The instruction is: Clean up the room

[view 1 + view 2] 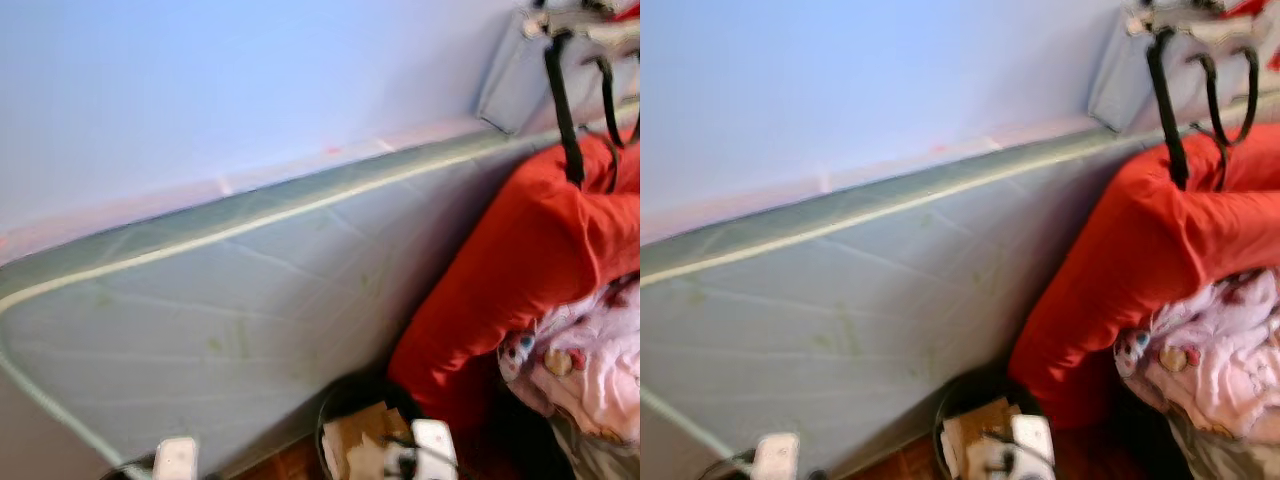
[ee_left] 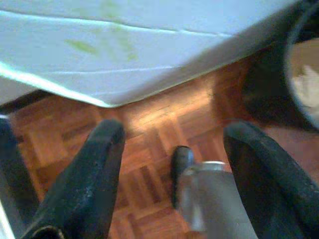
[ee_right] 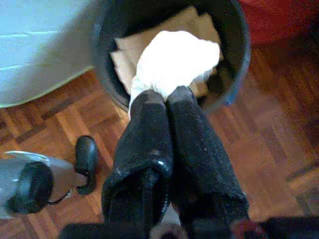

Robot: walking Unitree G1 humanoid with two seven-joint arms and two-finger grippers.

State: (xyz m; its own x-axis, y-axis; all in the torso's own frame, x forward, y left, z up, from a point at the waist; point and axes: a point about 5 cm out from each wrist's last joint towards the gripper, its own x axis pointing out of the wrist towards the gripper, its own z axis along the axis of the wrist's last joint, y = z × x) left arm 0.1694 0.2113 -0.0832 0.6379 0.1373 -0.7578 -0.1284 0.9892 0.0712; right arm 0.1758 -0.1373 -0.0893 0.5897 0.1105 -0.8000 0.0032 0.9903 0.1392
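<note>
- Left gripper [image 2: 172, 149]: fingers spread wide, empty, hanging over parquet floor [image 2: 149, 124] beside mattress [image 1: 230, 300].
- Right gripper [image 3: 167, 99]: fingers pinched on white crumpled paper [image 3: 174, 57], above black bin [image 3: 237, 50].
- Risk, we judge: off-centre release drops paper onto the floor.

Parquet floor [image 3: 279, 149] under black bin [image 3: 234, 64], apparently mattress [image 1: 250, 320] edge

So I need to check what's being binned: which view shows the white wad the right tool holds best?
The right wrist view: the white crumpled wad sits pinched in the right tool above the black bin. Both eye views catch pale scraps in the bin, blurred.
</note>
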